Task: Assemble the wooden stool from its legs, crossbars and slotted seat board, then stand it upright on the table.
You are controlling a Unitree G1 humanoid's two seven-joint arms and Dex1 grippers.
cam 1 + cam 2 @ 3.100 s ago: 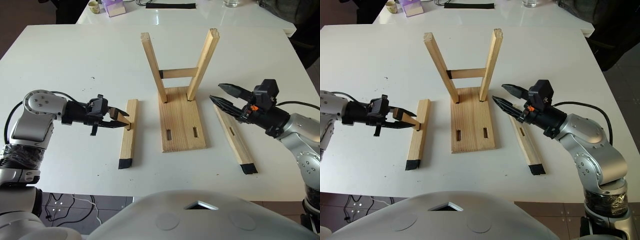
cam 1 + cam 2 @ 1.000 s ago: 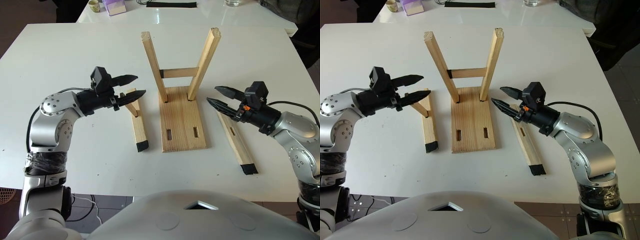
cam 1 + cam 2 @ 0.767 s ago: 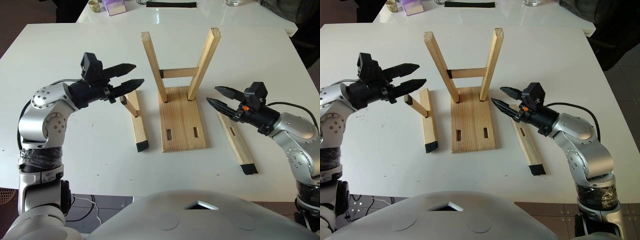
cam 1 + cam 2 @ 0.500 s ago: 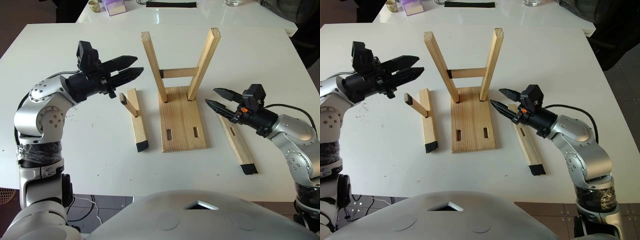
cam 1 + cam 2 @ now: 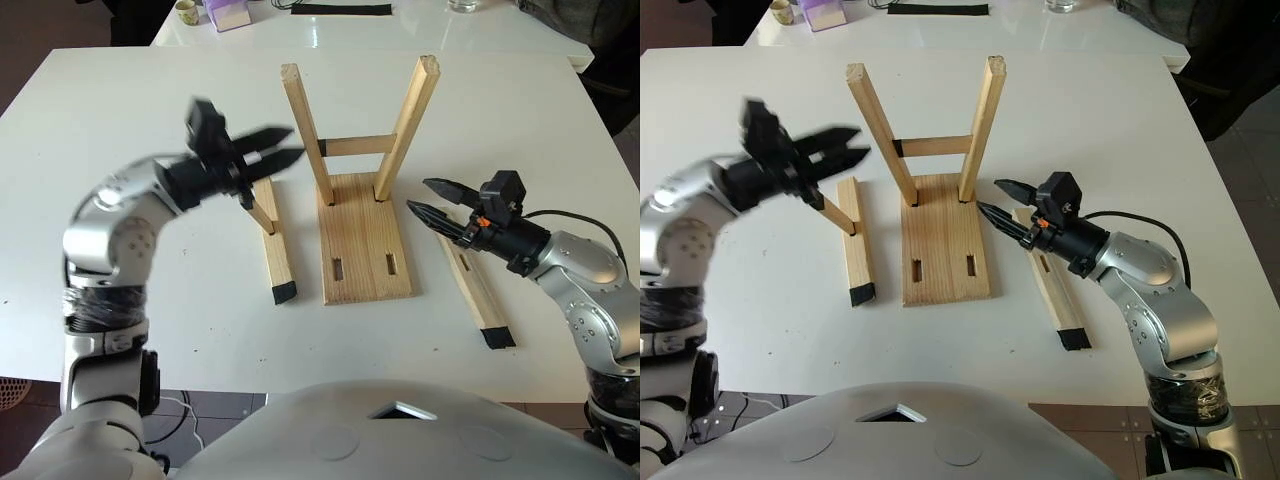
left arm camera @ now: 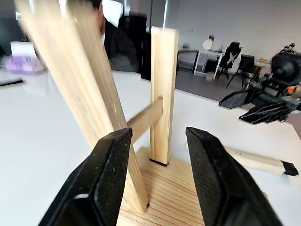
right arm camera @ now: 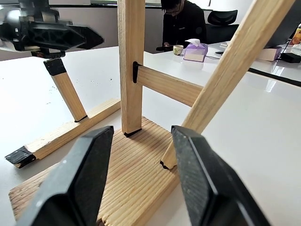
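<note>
Left gripper [image 5: 293, 143] jaws apart, empty; upright pale wooden leg-and-crossbar frame [image 5: 357, 145] just ahead of them. Right gripper [image 5: 421, 197] likewise. Risk: a nudge tips frame from slotted wooden seat board [image 5: 365, 240].

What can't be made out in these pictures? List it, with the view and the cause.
Left gripper: blurred in both eye views, finger outlines smeared.
Crossbar stub on the left loose leg: upper end behind that gripper in the eye views.
Right loose leg: far end under the right gripper in the eye views.
Standing legs: tops cut off by the right wrist view's upper edge.
</note>
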